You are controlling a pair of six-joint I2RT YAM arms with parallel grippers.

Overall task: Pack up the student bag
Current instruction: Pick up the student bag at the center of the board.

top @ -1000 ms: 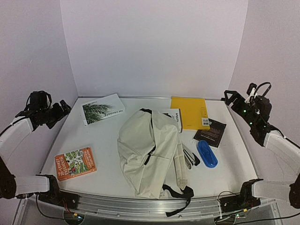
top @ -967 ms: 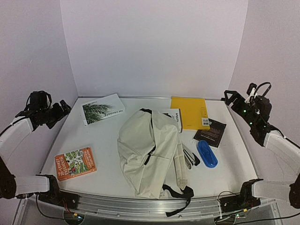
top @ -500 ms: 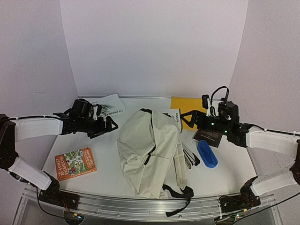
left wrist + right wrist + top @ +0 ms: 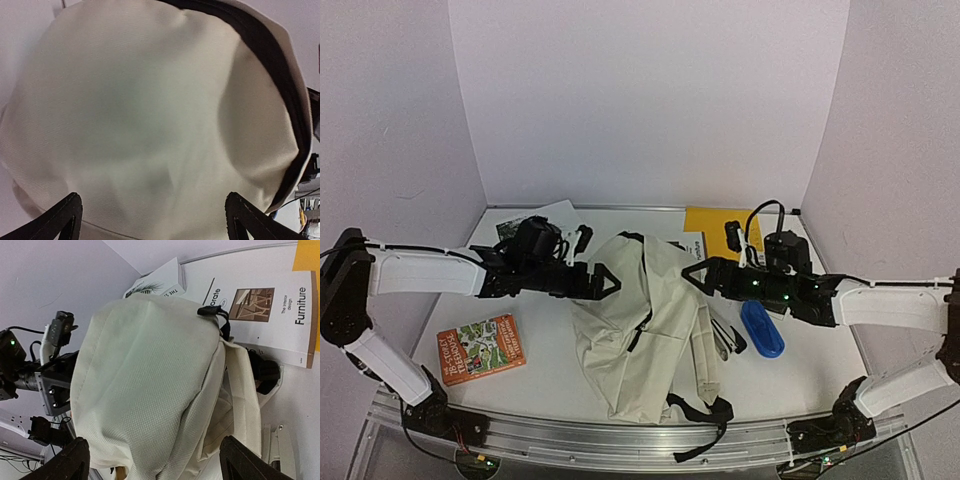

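Observation:
The student bag (image 4: 640,320), a cream backpack with black straps, lies in the middle of the table, its top end raised toward the back. My left gripper (image 4: 610,284) is open right at the bag's left side; in the left wrist view the cream fabric (image 4: 150,115) fills the frame between the spread fingertips (image 4: 65,220). My right gripper (image 4: 692,274) is open at the bag's right side; the right wrist view shows the bag (image 4: 150,390) close ahead between the spread fingertips (image 4: 240,462). Neither holds anything.
A colourful book (image 4: 480,348) lies front left. A blue case (image 4: 761,329) and a grey and black stapler lie right of the bag. A yellow book (image 4: 720,228), a white "Furniture" book (image 4: 265,310) and another white book (image 4: 535,222) lie at the back.

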